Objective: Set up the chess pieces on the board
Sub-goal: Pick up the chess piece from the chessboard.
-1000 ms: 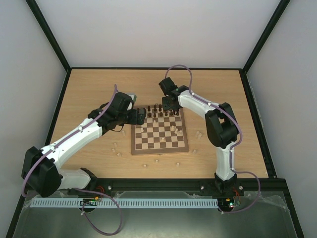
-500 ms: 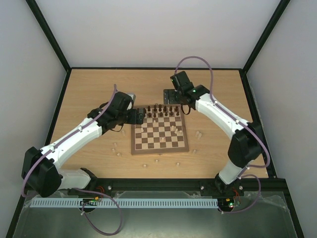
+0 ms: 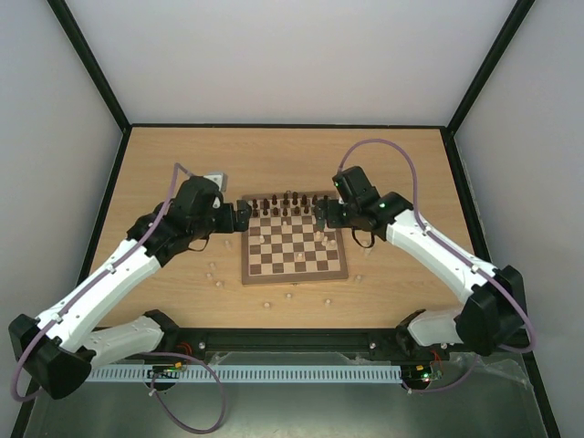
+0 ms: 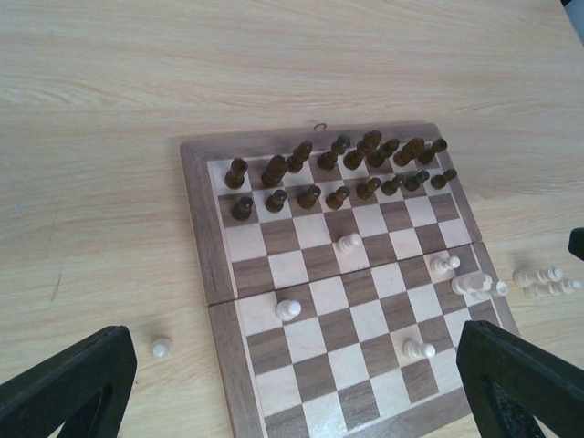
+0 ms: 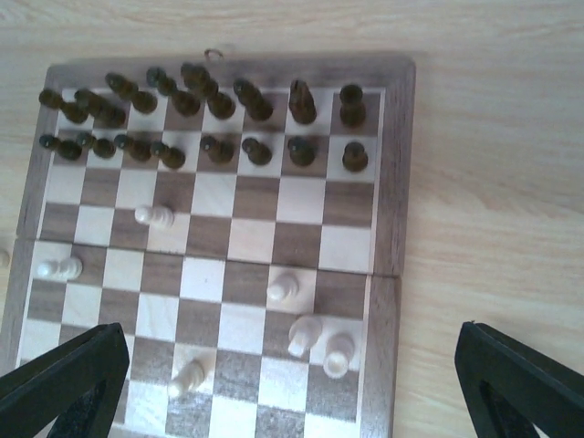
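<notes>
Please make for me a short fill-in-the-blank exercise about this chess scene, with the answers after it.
1. The dark pieces stand in ____ rows at the far edge of the board.
2. The loose pieces on the table beside the board are all ____ in colour.
3. The left gripper and the right gripper are both ____ and hold nothing.
Missing words: two; pale; open.
</notes>
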`<state>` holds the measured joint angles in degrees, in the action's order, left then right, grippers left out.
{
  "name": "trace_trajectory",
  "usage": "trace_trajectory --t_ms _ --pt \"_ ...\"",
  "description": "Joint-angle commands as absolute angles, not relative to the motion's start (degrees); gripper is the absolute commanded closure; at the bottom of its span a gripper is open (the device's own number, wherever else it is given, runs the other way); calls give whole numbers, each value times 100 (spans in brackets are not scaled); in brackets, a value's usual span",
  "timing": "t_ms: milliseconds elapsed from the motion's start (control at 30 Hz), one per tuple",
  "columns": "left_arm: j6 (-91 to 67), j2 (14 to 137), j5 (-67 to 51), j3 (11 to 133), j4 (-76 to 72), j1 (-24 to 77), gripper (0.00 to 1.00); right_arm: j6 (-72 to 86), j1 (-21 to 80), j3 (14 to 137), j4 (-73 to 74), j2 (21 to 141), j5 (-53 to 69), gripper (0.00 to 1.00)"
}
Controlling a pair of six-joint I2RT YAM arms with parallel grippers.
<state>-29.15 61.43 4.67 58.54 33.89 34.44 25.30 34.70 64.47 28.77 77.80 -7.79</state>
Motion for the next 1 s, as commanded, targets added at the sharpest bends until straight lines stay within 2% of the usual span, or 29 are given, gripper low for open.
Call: trace_trajectory --t_ms 0,233,300,567,767,900,967 --pt "-3216 5884 365 5517 3619 3469 1 2721 3605 6053 3148 7410 -625 1" --pt "-3454 5702 436 5163 3558 3616 1 2696 3736 5916 3048 7437 -492 0" --pt "-3494 5657 476 5098 3508 3617 1 2653 3788 6026 3000 7613 -467 4" --pt "-3547 5827 797 5088 3552 3608 1 2507 4029 6675 2685 8558 -268 30" --pt "-3591 5458 958 5050 3551 3612 1 2480 4417 7337 2678 9404 -414 45" --pt "-3594 5169 920 5006 3602 3613 1 2469 4589 7811 2826 10033 -618 61" --pt "-3586 5075 885 4985 3615 3610 1 2470 4620 8004 2899 10271 -672 64"
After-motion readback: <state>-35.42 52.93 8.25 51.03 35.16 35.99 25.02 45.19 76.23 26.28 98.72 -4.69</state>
